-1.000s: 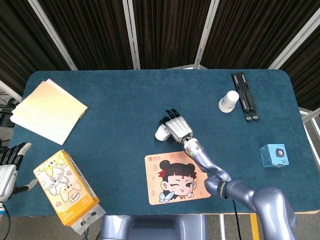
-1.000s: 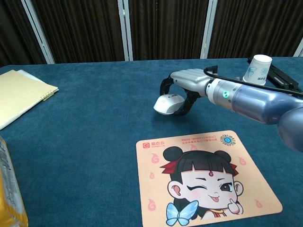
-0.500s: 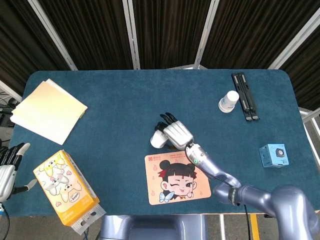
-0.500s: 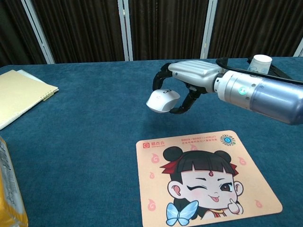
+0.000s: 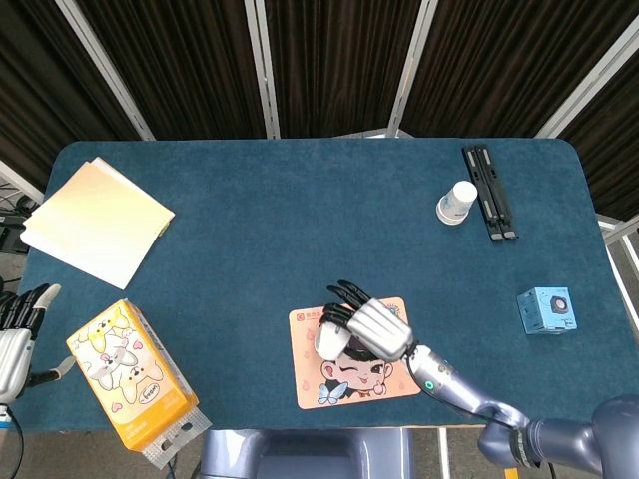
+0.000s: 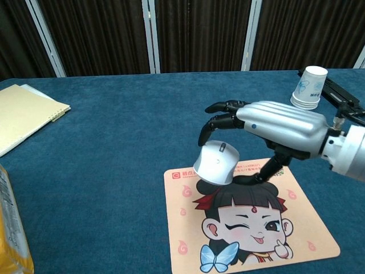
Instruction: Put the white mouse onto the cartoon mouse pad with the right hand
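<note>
My right hand [image 6: 268,128] [image 5: 374,327] holds the white mouse [image 6: 217,162] [image 5: 327,337] in the air, tilted nose-down, over the far part of the cartoon mouse pad [image 6: 251,228] [image 5: 354,382]. Fingers curl over the mouse's top and the thumb hooks under it. The pad shows a winking girl and lies flat near the table's front edge. My left hand [image 5: 15,334] hangs at the far left edge of the head view, off the table, with its fingers apart and nothing in it.
A yellow notebook [image 5: 95,220] lies at the back left, a cartoon tissue pack [image 5: 130,374] at the front left. A paper cup [image 5: 456,203] [image 6: 308,87] and a black bar [image 5: 489,192] stand at the back right, a blue cube [image 5: 546,309] at the right.
My right hand lifted the mouse off the table and carried it toward me, from behind the pad to above the pad's far part. The left hand has stayed put.
</note>
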Controlling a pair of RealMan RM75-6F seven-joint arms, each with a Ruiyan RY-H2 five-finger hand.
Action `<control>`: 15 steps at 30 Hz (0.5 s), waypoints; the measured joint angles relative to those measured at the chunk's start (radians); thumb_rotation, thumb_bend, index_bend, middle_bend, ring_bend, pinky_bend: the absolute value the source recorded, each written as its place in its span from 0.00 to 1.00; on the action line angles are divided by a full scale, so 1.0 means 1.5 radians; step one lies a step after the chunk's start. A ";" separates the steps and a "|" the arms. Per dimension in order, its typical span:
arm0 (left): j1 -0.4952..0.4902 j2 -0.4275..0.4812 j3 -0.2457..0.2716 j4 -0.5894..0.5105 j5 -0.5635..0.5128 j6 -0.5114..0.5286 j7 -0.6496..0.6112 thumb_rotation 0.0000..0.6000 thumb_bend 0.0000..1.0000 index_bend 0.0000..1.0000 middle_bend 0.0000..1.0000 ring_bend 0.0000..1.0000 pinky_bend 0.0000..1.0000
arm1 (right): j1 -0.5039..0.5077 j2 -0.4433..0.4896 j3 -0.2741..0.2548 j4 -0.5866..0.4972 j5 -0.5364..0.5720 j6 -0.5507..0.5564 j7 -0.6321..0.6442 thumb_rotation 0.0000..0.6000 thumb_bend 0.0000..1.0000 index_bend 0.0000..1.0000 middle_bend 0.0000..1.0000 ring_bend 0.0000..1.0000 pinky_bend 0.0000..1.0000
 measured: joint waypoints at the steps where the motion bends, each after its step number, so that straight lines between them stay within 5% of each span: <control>1: 0.000 0.000 0.000 0.000 0.001 0.001 0.000 1.00 0.20 0.00 0.00 0.00 0.00 | -0.004 -0.004 -0.004 0.004 -0.003 0.002 -0.002 1.00 0.29 0.56 0.26 0.00 0.00; 15: 0.006 -0.009 -0.003 0.009 0.009 0.021 0.003 1.00 0.20 0.00 0.00 0.00 0.00 | -0.052 -0.100 -0.022 0.117 -0.010 0.018 -0.001 1.00 0.27 0.56 0.26 0.00 0.00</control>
